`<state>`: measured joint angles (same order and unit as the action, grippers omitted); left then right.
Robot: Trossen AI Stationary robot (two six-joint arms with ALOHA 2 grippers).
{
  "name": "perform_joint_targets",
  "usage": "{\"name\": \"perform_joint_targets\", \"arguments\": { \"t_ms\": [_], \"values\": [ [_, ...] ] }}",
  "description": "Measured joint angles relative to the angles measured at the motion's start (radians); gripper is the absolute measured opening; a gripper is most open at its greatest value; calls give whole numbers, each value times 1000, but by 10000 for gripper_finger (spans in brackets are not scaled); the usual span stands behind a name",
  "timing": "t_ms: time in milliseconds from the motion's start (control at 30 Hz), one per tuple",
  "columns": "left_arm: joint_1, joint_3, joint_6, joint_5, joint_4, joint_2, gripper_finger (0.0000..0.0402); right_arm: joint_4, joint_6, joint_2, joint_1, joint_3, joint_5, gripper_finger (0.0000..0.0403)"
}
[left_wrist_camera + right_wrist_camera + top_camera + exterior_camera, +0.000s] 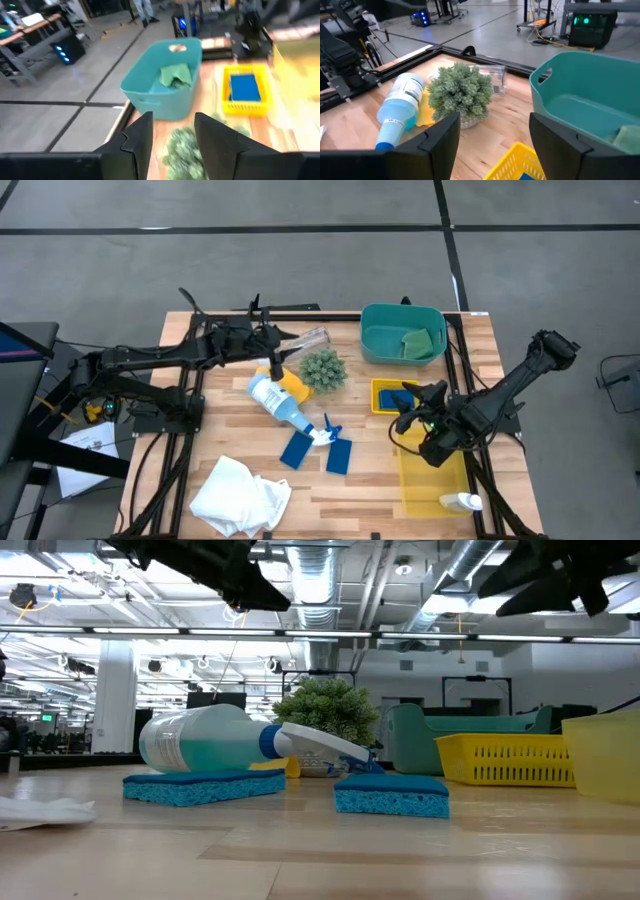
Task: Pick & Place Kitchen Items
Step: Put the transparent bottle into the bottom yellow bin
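Nothing here can actually be read. The spray bottle [400,102] lying on the tabletop [370,480] carries a white label [410,87] with dark print, but the lettering is too small to make out from any angle. In the low view the same label [165,745] shows only as a pale patch with faint marks. A few loose sheets of paper [85,445] beside the tabletop carry print as well, equally illegible.
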<state>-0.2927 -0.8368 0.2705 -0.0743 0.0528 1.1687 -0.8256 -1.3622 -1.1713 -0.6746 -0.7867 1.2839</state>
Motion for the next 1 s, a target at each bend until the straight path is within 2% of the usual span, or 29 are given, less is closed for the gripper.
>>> {"name": "perform_joint_targets", "arguments": {
  "t_ms": [433,600,733,800,900,1000],
  "values": [
    [166,0,39,-1,-220,0,140,-12,118,2,36,-13,8,227],
    [217,0,37,-73,-239,0,140,-4,172,31,45,-14,11,227],
    [215,0,-46,-210,-256,4,140,-4,195,61,45,-14,26,227],
    [201,0,-80,-243,-271,18,140,-4,196,72,41,-14,26,227],
    [172,0,-92,-223,-310,62,140,0,213,78,39,-15,26,228],
    [137,0,-81,-151,-317,143,140,3,221,81,41,-15,26,227]
  ]
}}
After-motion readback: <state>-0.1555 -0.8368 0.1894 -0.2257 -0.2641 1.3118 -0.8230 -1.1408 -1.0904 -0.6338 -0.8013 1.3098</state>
